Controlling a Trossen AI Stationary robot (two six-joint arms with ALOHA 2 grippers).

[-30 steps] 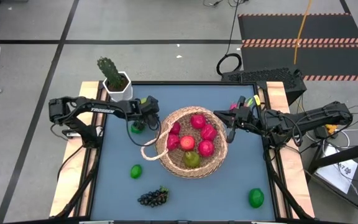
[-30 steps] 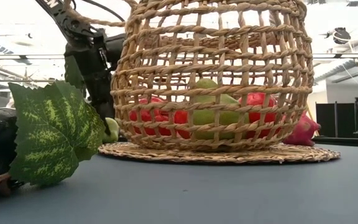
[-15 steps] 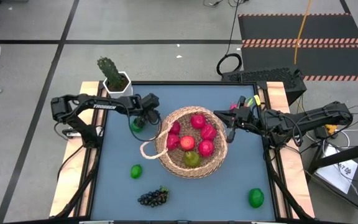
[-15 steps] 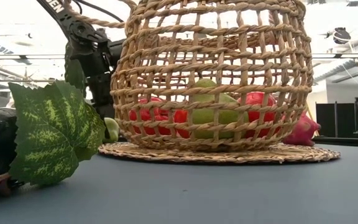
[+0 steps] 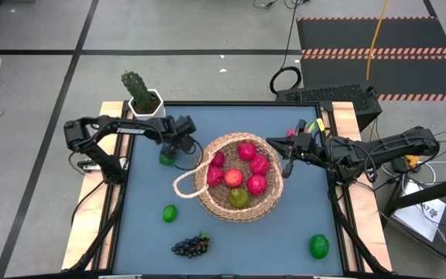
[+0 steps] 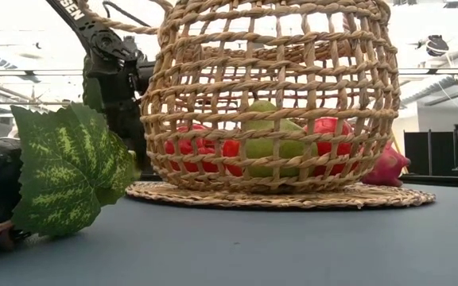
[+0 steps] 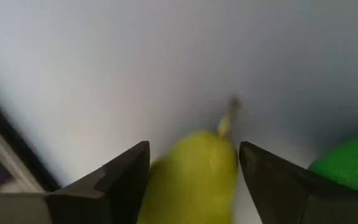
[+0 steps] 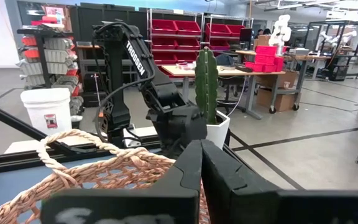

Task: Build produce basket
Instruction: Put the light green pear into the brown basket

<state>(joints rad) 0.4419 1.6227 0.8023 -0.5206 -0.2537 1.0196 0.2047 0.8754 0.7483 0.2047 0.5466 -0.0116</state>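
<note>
The tan woven basket (image 5: 235, 178) stands mid-table and holds several red apples and a green pear (image 5: 239, 198). My left gripper (image 5: 172, 149) is at the basket's left, pointing down and open. Its fingers stand on either side of a yellow-green pear (image 7: 194, 177) that lies on the table with its stem pointing away. A green lime (image 7: 347, 165) lies beside the pear. My right gripper (image 5: 286, 164) is shut at the basket's right rim (image 8: 104, 171). A pink dragon fruit (image 6: 388, 168) lies behind the basket. My left gripper has its fingers (image 7: 120, 174) close on both sides of the pear's body, coming from above. I cannot tell whether they touch it. My right gripper sits at the basket's right rim with its fingers shut. I cannot tell whether it touches the wicker.
A potted cactus (image 5: 142, 94) stands at the far left corner. A lime (image 5: 169, 213), a dark grape bunch (image 5: 190, 246) with its leaf (image 6: 70, 171) and a green fruit (image 5: 319, 246) lie near the front edge. The basket's looped handle (image 5: 184, 182) sticks out to the left.
My left gripper has gone a little toward the table's left edge and down over the pear. In the low view it now hides the pear.
</note>
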